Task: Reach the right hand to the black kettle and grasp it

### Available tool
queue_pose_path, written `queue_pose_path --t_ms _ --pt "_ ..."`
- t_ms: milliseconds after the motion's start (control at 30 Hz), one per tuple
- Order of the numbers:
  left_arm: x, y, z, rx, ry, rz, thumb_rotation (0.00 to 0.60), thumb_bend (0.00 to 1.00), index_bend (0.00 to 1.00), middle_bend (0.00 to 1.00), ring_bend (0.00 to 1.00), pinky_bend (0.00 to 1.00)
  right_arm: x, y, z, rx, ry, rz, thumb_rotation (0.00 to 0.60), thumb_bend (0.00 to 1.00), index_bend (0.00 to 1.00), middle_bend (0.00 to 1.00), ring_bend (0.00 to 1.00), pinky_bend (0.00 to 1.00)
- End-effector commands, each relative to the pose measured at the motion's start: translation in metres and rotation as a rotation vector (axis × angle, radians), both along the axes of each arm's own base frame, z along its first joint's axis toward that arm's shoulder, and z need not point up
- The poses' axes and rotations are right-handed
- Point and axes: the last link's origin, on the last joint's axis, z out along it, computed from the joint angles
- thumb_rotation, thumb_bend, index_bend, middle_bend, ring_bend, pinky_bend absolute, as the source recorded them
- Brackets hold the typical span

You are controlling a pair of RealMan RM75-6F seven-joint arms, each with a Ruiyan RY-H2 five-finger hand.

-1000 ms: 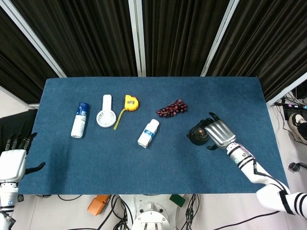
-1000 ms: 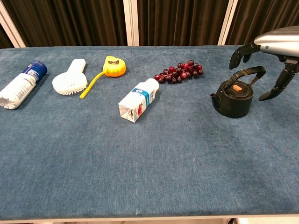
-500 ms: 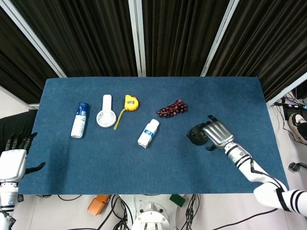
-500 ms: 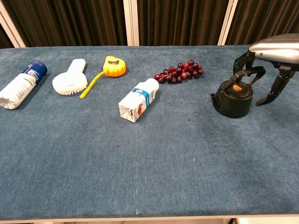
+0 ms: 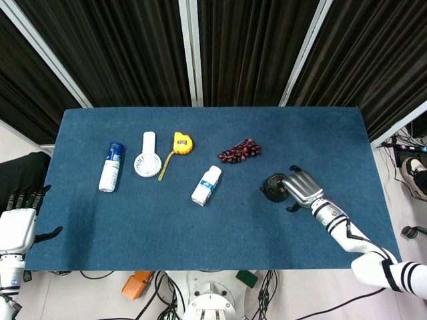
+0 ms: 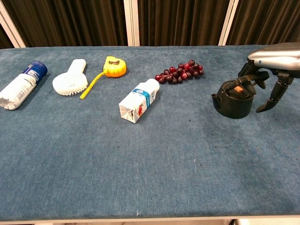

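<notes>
Black kettle [image 6: 233,99]: upright on the blue table [image 6: 140,164], right side, just right of the grapes [image 6: 180,71]. Right hand [image 6: 269,63]: low over the kettle's top handle, fingers curling around it, thumb apart at the right; firm hold cannot be confirmed. Reach judged complete, grasp closing. Left hand [image 5: 19,223]: off the table's near-left corner, holding nothing, fingers apart
</notes>
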Motion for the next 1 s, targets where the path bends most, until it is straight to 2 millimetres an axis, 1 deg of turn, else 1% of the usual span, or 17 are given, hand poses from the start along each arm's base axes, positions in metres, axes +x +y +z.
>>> queue_pose_path --t_ms 33,200,300,433,500,567,633,733,800,900,1000 --pt "0.0 0.0 0.0 0.0 -0.001 0.0 0.6 0.08 0.11 0.17 0.07 0.0 -0.002 0.0 -0.002 0.009 0.003 -0.01 0.6 0.1 0.74 0.63 0.64 0.24" --pt "-0.001 -0.001 -0.001 -0.001 -0.001 0.003 0.6 0.08 0.11 0.17 0.07 0.0 -0.003 -0.001 -0.006 0.026 0.006 -0.022 0.6 0.1 0.76 0.65 0.66 0.25" --pt "-0.001 -0.001 -0.001 -0.001 -0.001 0.004 0.6 0.08 0.11 0.17 0.07 0.0 -0.004 -0.001 -0.007 0.026 0.001 -0.027 0.6 0.1 0.79 0.67 0.69 0.26" --pt "-0.002 -0.002 -0.001 -0.002 -0.001 0.007 0.6 0.08 0.11 0.17 0.07 0.0 -0.002 -0.002 -0.008 0.027 -0.024 -0.038 0.6 0.1 0.88 0.75 0.79 0.27" --pt "-0.002 -0.002 -0.001 -0.003 -0.002 0.008 0.6 0.08 0.11 0.17 0.07 0.0 -0.002 -0.002 -0.008 0.034 -0.039 -0.047 0.6 0.1 0.95 0.8 0.86 0.27" --pt "-0.002 -0.001 -0.001 -0.003 -0.004 0.009 0.6 0.08 0.11 0.17 0.07 0.0 -0.001 -0.004 -0.009 0.04 -0.053 -0.059 0.6 0.1 0.99 0.85 0.91 0.27" --pt "-0.002 -0.001 -0.002 -0.004 -0.004 0.009 0.6 0.08 0.11 0.17 0.07 0.0 0.0 -0.006 -0.009 0.043 -0.067 -0.07 0.6 0.1 1.0 0.9 0.96 0.27" --pt "-0.002 -0.001 -0.002 -0.003 -0.005 0.009 0.6 0.08 0.11 0.17 0.07 0.0 0.001 -0.008 -0.008 0.046 -0.084 -0.081 0.6 0.03 1.0 0.95 1.0 0.29" --pt "-0.002 -0.001 -0.002 -0.002 -0.006 0.009 0.6 0.08 0.11 0.17 0.07 0.0 0.001 -0.009 -0.007 0.045 -0.097 -0.087 0.6 0.0 1.0 0.97 1.0 0.3" --pt "-0.002 -0.001 -0.001 -0.001 -0.005 0.007 0.6 0.08 0.11 0.17 0.07 0.0 0.002 -0.011 -0.004 0.038 -0.113 -0.092 0.6 0.0 1.0 1.0 1.0 0.3" --pt "-0.001 -0.001 -0.001 -0.002 -0.005 0.006 0.6 0.08 0.11 0.17 0.07 0.0 0.003 -0.013 0.002 0.019 -0.145 -0.098 0.599 0.0 1.0 1.0 1.0 0.31"
